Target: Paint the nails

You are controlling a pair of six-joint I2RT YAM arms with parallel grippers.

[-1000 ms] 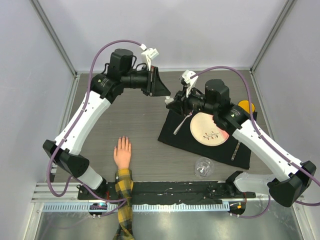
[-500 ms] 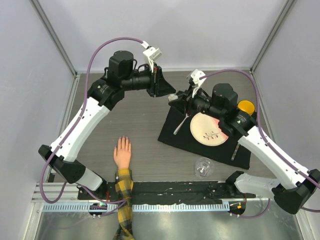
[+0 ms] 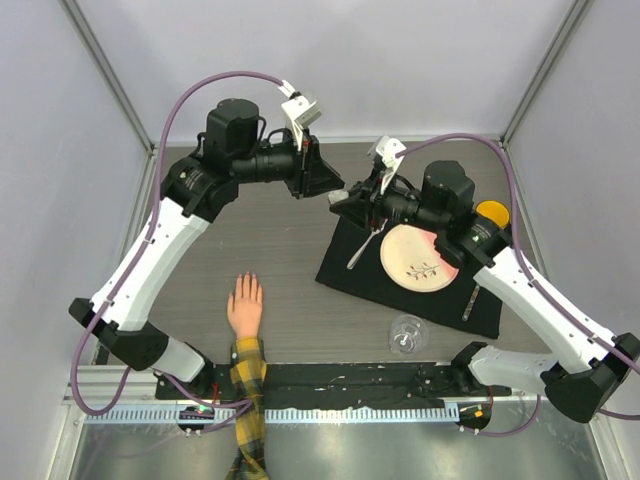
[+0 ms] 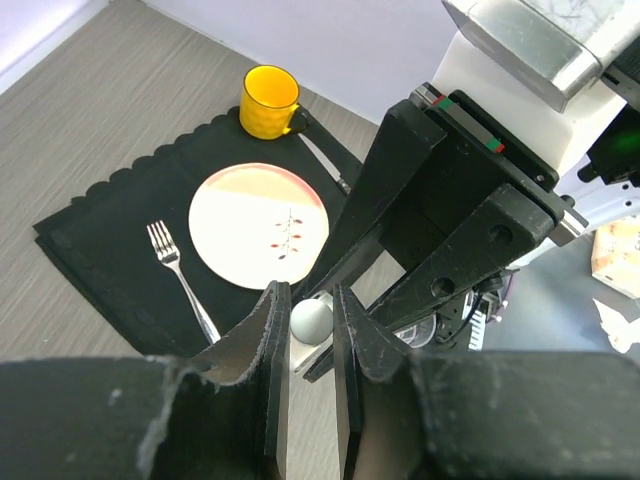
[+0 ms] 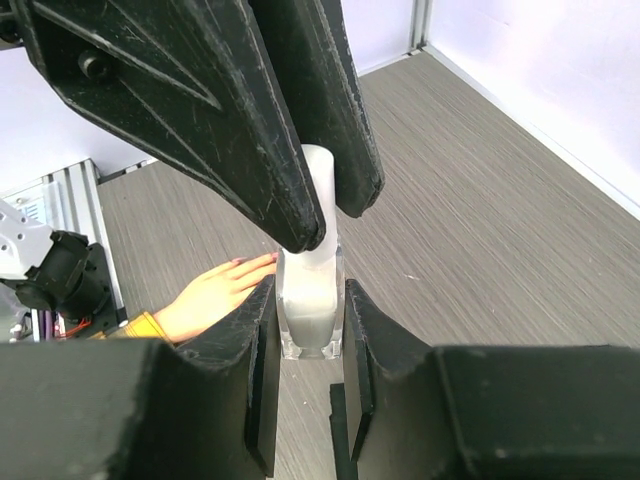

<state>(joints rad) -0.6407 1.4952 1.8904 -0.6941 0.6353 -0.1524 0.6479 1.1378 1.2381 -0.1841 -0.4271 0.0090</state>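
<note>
Right wrist view: the right fingers (image 5: 245, 380) are clenching a small clear bottle (image 5: 310, 320) by its body and are holding it upright in the air.
Left fingers (image 5: 250, 140): they are hanging over the bottle and pinching its white cap (image 5: 320, 185); in the left wrist view the round top of the cap is showing between them.
Step, as I judge: the two arms are working to open the bottle, so the painting is not yet beginning.
Nails (image 3: 246, 281): they are lying on the fake hand (image 3: 245, 305), flat on the bench (image 3: 280, 250) near the base of the left arm, well apart from the bottle. They are too small to tell if paint is on them.
Risk of slipping: the bottle is smooth and the hold is narrow. If the left fingers are twisting off-axis, the bottle may be turning inside the right fingers, or falling.
Risk of spilling: if the bottle is tilting when the cap comes free, polish may be dripping on the bench or on the black mat (image 3: 335, 272).
Risk of missing: the nails are tiny, so a small aiming error is putting paint on skin.
</note>
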